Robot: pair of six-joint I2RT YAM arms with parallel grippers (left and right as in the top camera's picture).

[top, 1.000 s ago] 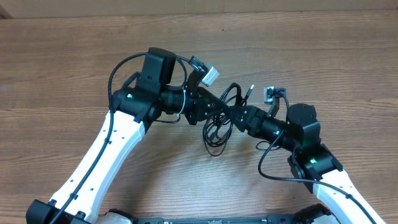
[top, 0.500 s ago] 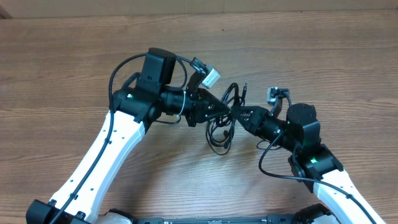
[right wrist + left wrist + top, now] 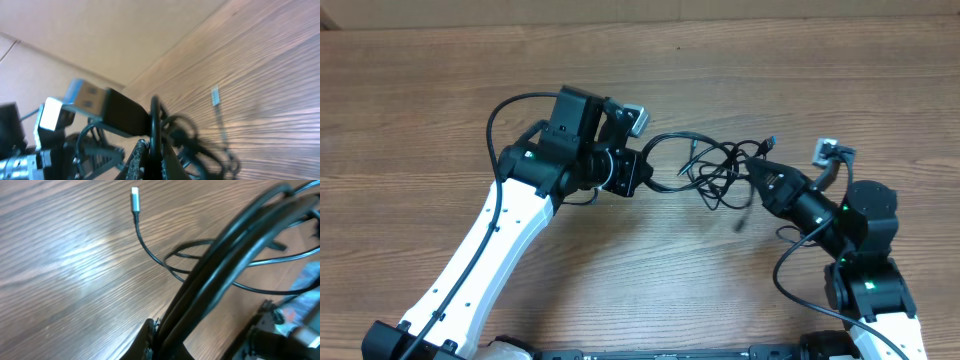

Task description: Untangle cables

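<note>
The cables (image 3: 715,168) form a black tangle held above the wooden table (image 3: 440,90) between my two grippers. My left gripper (image 3: 645,172) is shut on a bundle of strands (image 3: 225,255) that stretches right into the knot. My right gripper (image 3: 756,172) is shut on a single strand (image 3: 154,127) at the knot's right side. A black USB plug (image 3: 95,107) with a metal end sticks out just above the right gripper. A silver-tipped plug end (image 3: 134,199) lies beyond the bundle, and another (image 3: 215,95) hangs over the table. A loose end (image 3: 742,222) dangles blurred below the knot.
A cardboard wall (image 3: 620,12) runs along the far edge of the table. Thicker black wires (image 3: 505,110) loop along my left arm and my right arm (image 3: 790,270). Bare wood lies on all sides of the grippers.
My right gripper has shut on a strand and pulled to the right. My left gripper has drawn back left. The tangle is now stretched out between them, farther right than before.
</note>
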